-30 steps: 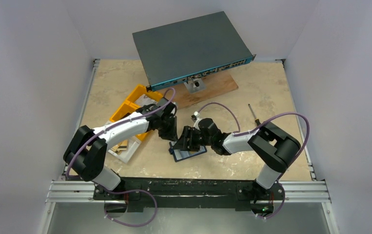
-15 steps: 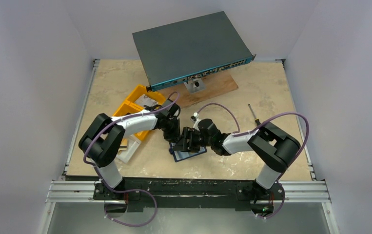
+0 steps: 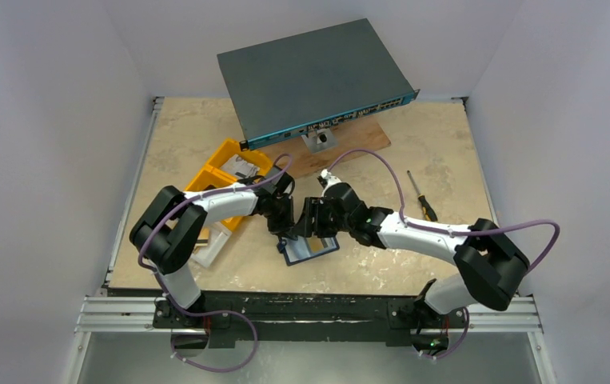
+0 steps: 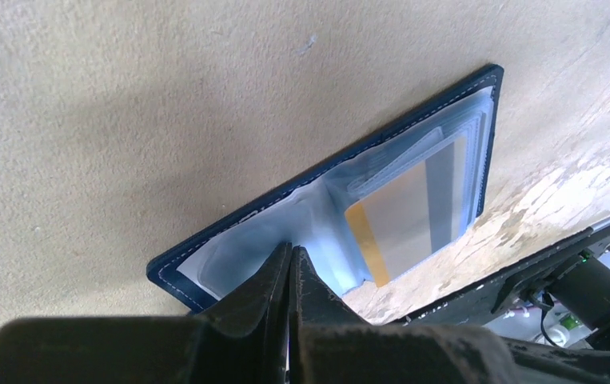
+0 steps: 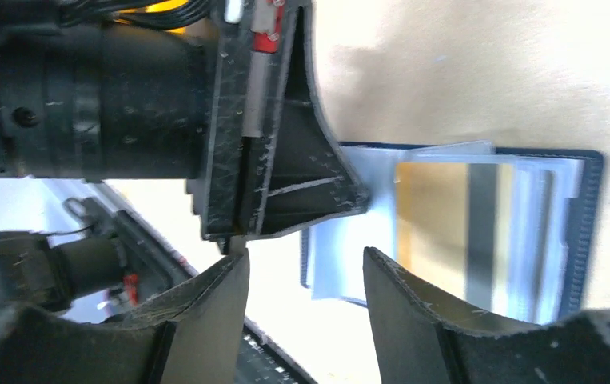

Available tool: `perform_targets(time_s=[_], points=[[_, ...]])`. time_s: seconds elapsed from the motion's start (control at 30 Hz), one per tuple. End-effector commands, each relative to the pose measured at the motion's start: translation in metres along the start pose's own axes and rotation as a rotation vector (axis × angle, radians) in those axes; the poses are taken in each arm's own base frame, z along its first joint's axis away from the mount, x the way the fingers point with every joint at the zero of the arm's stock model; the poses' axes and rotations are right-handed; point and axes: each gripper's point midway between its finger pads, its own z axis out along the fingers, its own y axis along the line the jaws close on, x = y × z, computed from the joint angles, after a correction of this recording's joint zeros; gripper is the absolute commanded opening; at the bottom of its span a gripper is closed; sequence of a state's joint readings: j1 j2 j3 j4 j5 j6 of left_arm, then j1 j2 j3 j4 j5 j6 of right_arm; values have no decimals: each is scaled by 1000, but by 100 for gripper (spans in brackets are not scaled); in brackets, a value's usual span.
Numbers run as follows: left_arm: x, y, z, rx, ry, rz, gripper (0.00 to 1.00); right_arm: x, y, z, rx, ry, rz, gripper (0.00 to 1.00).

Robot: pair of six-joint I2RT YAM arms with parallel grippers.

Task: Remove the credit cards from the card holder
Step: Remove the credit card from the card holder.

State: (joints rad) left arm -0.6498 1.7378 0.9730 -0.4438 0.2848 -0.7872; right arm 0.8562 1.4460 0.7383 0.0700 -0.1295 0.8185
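Observation:
The card holder [image 3: 309, 250] lies open on the table, navy rim up, clear sleeves showing. In the left wrist view a pale card with an orange-yellow stripe [image 4: 413, 212] sits inside a sleeve of the holder [image 4: 477, 104]. My left gripper [image 4: 291, 250] is shut, with its tips down on the holder's left sleeve page. It also shows in the top view [image 3: 283, 230]. My right gripper [image 5: 305, 258] is open and empty, just above the holder's left edge [image 5: 589, 232], next to the left fingers [image 5: 301, 176]. The card [image 5: 445, 232] lies to its right.
Yellow bins [image 3: 220, 172] stand behind and partly under my left arm, with a white tray [image 3: 209, 244] in front of them. A grey network switch [image 3: 313, 76] leans on a wooden board [image 3: 353, 142] at the back. A screwdriver [image 3: 421, 198] lies at the right.
My left arm folded in and brought its shut tips onto the holder. My right arm swung its elbow out to the right, and its gripper shifted slightly back above the holder.

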Motion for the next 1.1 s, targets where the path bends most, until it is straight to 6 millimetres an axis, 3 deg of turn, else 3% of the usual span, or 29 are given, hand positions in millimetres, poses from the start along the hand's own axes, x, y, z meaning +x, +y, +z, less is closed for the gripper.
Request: perform_targets(time_s=[0.0, 0.17, 0.3, 0.63, 1.07], points=[[-4, 3, 1, -12, -30, 28, 0, -16, -49, -11, 272, -57, -97, 50], [-5, -11, -2, 54, -27, 30, 0, -15, -76, -15, 402, -61, -119, 38], [-3, -25, -7, 127, -28, 17, 0, -14, -84, -12, 435, -58, -135, 32], [1, -41, -12, 260, -58, -43, 9, 8, -86, -5, 464, -9, -145, 19], [8, -40, -2, 341, -78, -78, 15, 29, -88, -1, 477, 44, -129, 11]])
